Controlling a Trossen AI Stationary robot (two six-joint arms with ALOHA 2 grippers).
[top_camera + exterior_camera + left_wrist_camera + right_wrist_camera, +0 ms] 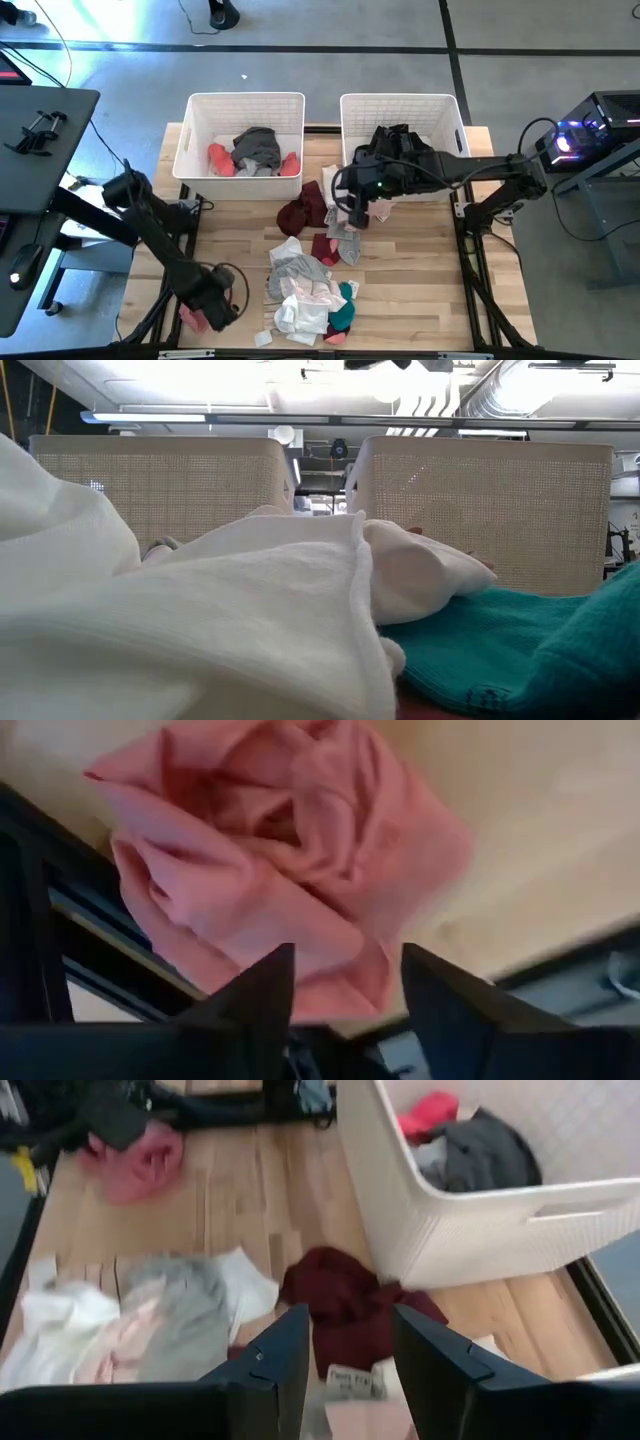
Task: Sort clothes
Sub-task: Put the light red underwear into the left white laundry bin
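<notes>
We are at the pick-up step: our left gripper (345,982) hangs over a crumpled pink garment (290,860) at the table's near left corner, fingers parted around it, not clenched. Next we need to close and lift it. Our right gripper (350,1350) hovers, fingers apart, over the maroon garment (345,1305) mid-table.
</notes>
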